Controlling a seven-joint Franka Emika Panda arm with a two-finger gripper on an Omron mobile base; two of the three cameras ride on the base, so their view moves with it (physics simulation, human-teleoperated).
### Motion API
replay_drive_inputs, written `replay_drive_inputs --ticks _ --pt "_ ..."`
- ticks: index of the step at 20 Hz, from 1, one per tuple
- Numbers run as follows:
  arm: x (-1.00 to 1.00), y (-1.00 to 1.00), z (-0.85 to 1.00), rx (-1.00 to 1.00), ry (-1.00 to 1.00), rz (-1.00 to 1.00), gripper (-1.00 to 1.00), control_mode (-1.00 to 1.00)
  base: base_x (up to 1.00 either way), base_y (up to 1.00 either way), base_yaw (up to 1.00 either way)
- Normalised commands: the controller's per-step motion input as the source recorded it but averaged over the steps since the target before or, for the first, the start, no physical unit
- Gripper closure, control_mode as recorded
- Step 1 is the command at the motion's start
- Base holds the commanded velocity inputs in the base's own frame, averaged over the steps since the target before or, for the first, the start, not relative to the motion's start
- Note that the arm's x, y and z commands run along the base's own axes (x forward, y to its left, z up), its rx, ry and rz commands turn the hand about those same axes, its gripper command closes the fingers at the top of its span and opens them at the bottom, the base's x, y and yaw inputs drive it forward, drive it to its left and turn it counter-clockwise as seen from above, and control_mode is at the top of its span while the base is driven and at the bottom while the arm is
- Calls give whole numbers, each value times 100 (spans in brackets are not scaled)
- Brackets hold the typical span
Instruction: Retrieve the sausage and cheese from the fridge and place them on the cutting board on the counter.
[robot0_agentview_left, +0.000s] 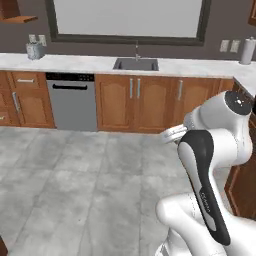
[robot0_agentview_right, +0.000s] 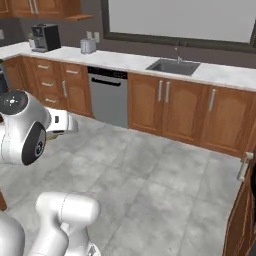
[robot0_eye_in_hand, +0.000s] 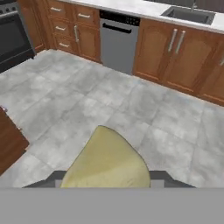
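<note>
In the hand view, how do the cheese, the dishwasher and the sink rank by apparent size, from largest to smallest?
1. cheese, held in the gripper; it only looks biggest because it is right at the camera.
2. dishwasher.
3. sink, near the top right corner.

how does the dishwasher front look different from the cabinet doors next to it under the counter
The dishwasher has a flat grey front with a dark top strip; the cabinet doors are brown wood with arched panels. The dishwasher carries one dark horizontal bar handle, while the cabinet doors carry silver vertical handles. Both sit under the white marble counter, facing the grey tile floor.
</note>
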Motion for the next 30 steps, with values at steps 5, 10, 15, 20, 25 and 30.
replay_drive_inputs --ticks 5,10,15,20,25,30 --pt "0 0 0 0 0 0 100 100 21 18 81" --pt "0 0 0 0 0 0 100 100 64 11 50" --pt "0 0 0 0 0 0 100 100 93 0 17" --pt "0 0 0 0 0 0 100 100 94 -4 5" --pt "0 0 0 0 0 0 100 100 94 -5 2" --pt "0 0 0 0 0 0 100 100 94 -4 7"
